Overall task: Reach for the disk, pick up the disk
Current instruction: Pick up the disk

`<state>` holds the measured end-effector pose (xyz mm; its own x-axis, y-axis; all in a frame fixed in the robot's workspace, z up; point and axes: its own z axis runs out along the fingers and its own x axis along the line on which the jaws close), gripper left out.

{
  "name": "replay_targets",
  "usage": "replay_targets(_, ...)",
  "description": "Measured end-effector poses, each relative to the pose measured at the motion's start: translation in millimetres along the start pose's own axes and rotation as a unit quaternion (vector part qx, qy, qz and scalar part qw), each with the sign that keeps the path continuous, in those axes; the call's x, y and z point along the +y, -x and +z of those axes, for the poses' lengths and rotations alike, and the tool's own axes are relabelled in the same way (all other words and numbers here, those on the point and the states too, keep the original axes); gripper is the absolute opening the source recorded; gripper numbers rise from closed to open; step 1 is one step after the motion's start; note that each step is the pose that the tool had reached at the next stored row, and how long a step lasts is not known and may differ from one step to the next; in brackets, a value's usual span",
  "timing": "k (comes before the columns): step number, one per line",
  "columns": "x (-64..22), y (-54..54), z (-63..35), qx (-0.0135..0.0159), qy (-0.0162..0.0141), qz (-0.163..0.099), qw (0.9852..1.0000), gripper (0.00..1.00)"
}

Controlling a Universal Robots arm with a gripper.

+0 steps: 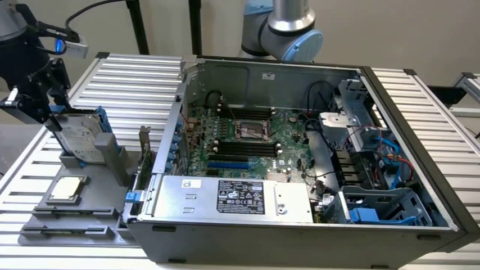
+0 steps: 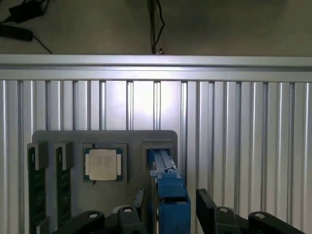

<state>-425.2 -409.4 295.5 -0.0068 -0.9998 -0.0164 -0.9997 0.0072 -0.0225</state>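
Disk [image 1: 78, 138] [image 2: 170, 187] stands on edge in a slot of the gray holder tray [image 1: 71, 228] [image 2: 131, 139], blue rails visible along its side and top. It sits at the exterior view's left, just beside the open computer case [image 1: 300, 169]. Hand [image 1: 53, 115] [image 2: 170, 204] is open, fingers [image 2: 204, 204] straddling the disk's upper edge, one each side. Wrist view shows a gap on both sides, no grip. Square silver chip [image 1: 67, 188] [image 2: 103, 164] lies flat in the next pocket of the tray. Two green memory sticks [image 2: 36, 185] sit in slots beyond the chip. Tray rests on the ribbed metal tabletop [image 1: 135, 79] [image 2: 234, 122]. Silver box [image 1: 232, 197] with black label sits inside the case.
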Motion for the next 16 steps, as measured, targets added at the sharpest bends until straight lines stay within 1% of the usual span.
replay_targets(3, 0.1, 0.0, 0.3, -0.0009, 0.0046, 0.0, 1.0, 0.54)
replay_targets(4, 0.1, 0.0, 0.3, -0.0009, 0.0057, 0.001, 1.0, 0.54)
replay_targets(7, 0.0, 0.0, 0.2, -0.0008, 0.0061, 0.001, 1.0, 0.54)
replay_targets(16, -0.9, 0.0, 1.4, -0.0009, 0.0061, 0.0, 1.0, 0.54)
